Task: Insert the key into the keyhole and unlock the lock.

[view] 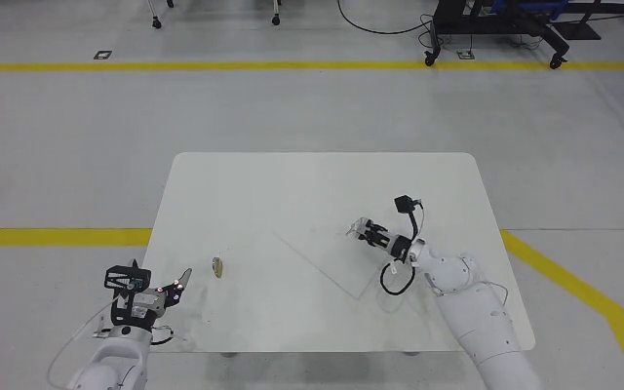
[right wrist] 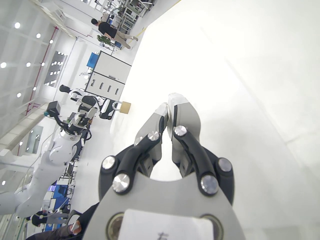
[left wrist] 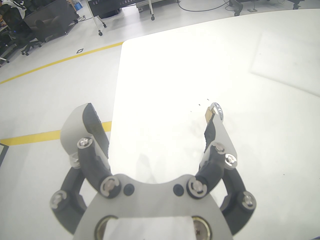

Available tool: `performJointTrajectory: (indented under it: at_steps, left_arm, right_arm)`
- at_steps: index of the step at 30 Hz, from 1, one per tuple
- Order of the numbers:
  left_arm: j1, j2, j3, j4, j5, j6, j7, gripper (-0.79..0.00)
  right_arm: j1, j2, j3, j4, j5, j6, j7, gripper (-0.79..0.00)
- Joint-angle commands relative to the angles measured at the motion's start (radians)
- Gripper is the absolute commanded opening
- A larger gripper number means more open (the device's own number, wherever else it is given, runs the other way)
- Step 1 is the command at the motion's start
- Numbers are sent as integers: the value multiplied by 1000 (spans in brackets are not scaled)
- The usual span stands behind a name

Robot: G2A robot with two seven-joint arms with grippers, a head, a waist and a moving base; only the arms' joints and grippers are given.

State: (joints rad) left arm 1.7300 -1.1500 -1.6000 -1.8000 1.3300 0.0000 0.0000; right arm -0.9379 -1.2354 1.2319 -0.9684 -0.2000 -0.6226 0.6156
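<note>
Just left of the lock, which lies on the counter, the left gripper hangs with its fingers spread wide. We judge the step in hand to be taking hold of the lock body before any insertion. Well to the right of the lock, the right gripper has its fingers pressed together, though we cannot tell whether they pinch the key, and next the keyhole must face that arm. The stamp on the lock's shackle is too small for us to read.

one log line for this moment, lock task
left gripper open near padlock | right gripper shut over table centre | padlock lying on table, ungripped | phase: before insertion
</note>
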Motion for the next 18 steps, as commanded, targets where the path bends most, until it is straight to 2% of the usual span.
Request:
performJointTrajectory:
  at_steps: [1, 5, 8, 18]
  left_arm:
    - [0, 0, 0, 0, 0, 0, 0, 0]
    - [0, 0, 0, 0, 0, 0, 0, 0]
    - [0, 0, 0, 0, 0, 0, 0, 0]
    - [0, 0, 0, 0, 0, 0, 0, 0]
  right_arm:
    - [-22, 3, 15, 1, 105, -70, 39, -785]
    - [-34, 8, 24, 18, 279, -132, 166, -785]
    - [-25, 14, 29, 27, 315, -143, 229, -785]
    - [-25, 14, 29, 27, 315, -143, 229, -785]
